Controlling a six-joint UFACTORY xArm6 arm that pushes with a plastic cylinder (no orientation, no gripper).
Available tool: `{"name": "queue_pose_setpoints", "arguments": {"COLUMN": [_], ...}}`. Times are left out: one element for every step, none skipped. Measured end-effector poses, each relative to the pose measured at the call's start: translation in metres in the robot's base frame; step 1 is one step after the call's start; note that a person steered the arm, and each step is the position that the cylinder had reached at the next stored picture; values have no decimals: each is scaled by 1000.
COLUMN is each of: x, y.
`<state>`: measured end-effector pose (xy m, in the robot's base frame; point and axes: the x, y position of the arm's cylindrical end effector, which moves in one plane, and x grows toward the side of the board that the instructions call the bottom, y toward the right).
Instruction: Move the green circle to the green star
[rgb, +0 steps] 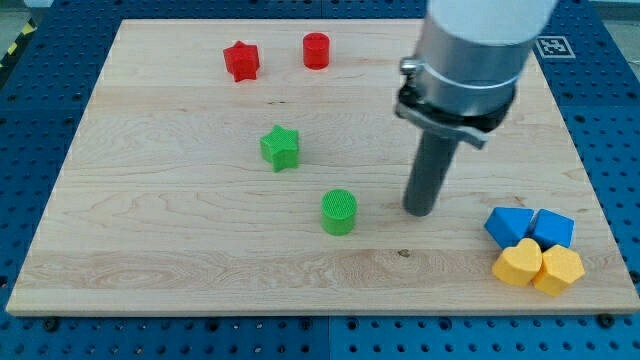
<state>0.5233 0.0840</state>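
Observation:
The green circle (339, 211) is a short ribbed cylinder near the middle of the wooden board (150, 230). The green star (280, 147) lies up and to the view's left of it, with a gap of about one block's width between them. My tip (419, 210) rests on the board to the view's right of the green circle, level with it and clearly apart from it. The rod rises into the grey arm body at the view's top right.
A red star (241, 60) and a red cylinder (316, 50) sit near the view's top. Two blue blocks (508, 224) (553, 227) and a yellow heart and a yellow hexagon block cluster at the view's bottom right.

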Motion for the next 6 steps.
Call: {"name": "queue_pose_setpoints", "arguments": {"x": [30,51,49,17,11,9], "y": [-34,-59,-95,-97,-97,-96]}}
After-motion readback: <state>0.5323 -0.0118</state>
